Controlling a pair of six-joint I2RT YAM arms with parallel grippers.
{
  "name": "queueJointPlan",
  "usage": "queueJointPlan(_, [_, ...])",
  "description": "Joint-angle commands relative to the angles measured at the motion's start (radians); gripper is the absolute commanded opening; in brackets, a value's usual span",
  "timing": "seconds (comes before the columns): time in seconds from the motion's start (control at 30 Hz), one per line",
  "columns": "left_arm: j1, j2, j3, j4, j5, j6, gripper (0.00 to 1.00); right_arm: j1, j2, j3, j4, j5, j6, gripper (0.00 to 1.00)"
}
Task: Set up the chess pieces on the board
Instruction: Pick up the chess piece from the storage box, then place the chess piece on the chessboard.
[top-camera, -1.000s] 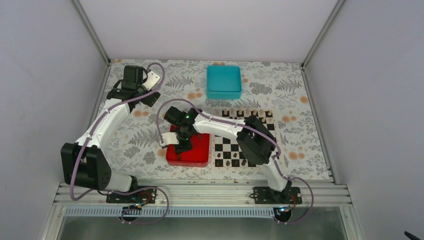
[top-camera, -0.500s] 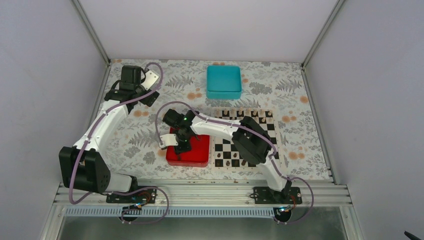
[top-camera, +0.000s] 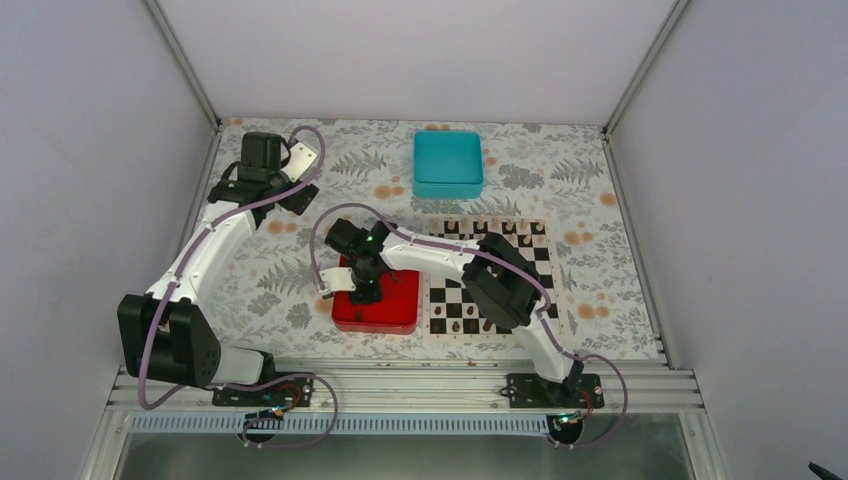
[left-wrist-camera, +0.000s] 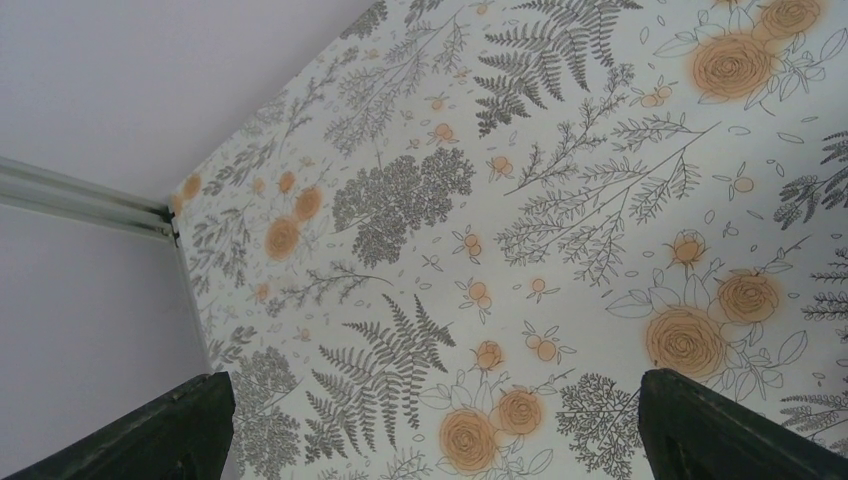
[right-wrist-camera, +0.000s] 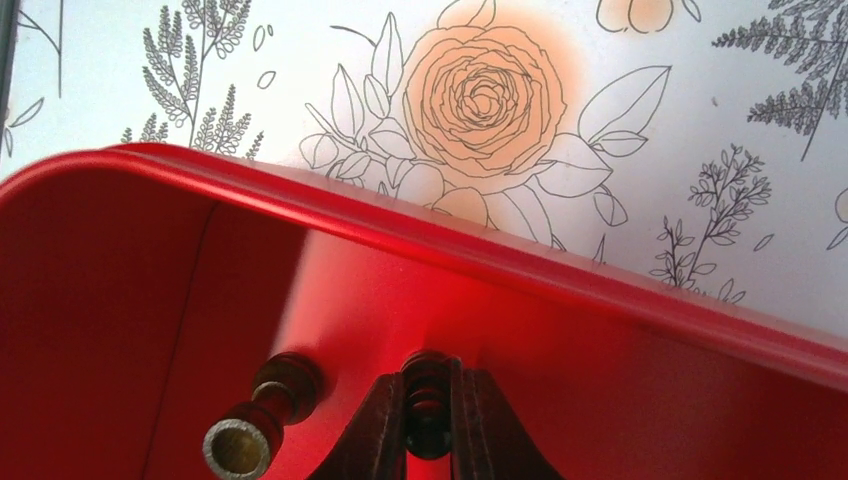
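Since the earlier frame, the left gripper (left-wrist-camera: 440, 425) is barely drifting, fingers wide. The right gripper (right-wrist-camera: 430, 400) is pinching narrow onto a chess piece (right-wrist-camera: 430, 428) in the red tray (right-wrist-camera: 600, 300). Picking is underway.

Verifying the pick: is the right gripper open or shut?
Shut on a dark chess piece: fingers of the right gripper pinch it from both sides, inside the red tray.

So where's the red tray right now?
In the top view, the red tray sits just left of the board, under the right gripper, which grips a chess piece.
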Motion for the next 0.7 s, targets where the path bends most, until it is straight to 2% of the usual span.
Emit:
queueJointPlan(0.0, [0.008,-0.025,-0.011,0.011,0.017,-0.013,1.0,0.0,-0.015,0.016,0.007,0.013,0.009,0.04])
queueJointPlan(0.17, [0.009,-0.026,-0.003,0.001,0.024,-0.017,1.0,-0.055,-0.076,0.034,-0.031,-0.008,0.018,0.04])
queueJointPlan(0.33, [0.009,-0.031,0.003,-0.005,0.025,-0.017,1.0,-0.17,-0.206,0.0,-0.1,-0.055,0.028,0.04])
queueJointPlan(0.47, [0.009,-0.035,-0.001,-0.005,0.023,-0.017,1.0,-0.296,-0.363,-0.127,-0.112,-0.081,0.041,0.04])
queueJointPlan(0.67, [0.01,-0.051,-0.007,-0.002,0.022,-0.02,1.0,-0.538,-0.638,-0.403,-0.11,-0.047,0.034,0.04])
